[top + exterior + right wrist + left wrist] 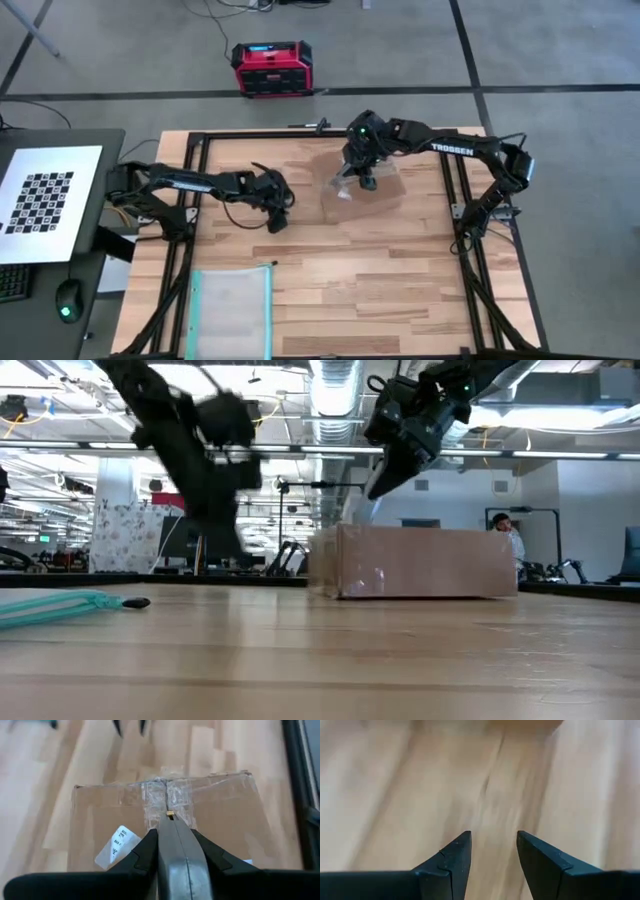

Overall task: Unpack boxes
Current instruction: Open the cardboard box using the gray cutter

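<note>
Box (362,187) is what we look at: it sits on the far half of the table (330,290), a little right of the middle, with its flaps shut and clear tape (164,800) along the top seam. We also see a white label (117,846) on its top.

Nearest to us, at the front left of the table, lies a clear pouch (232,310) with teal edges, flat and well apart from the box.

Further in, the left gripper (279,222) hangs over bare wood left of the box and touches nothing. In its wrist view the two fingers (454,857) stand apart, with only the table between them.

Then comes the box itself. In the low view it is a low brown block, and the tape shines on its side.

The right gripper (366,180) is above the box, pointing down at the top. In its wrist view the two fingers (176,840) are pressed together around a thin grey tool (172,837), whose small tip is at the taped seam. We cannot tell if the tip touches the tape. In the low view this gripper seems a little above the far left edge of the box.

Behind the table, on the floor, stands a red and black case (272,68).

In the low view a person (507,538) shows far in the room, to the right behind the box.
</note>
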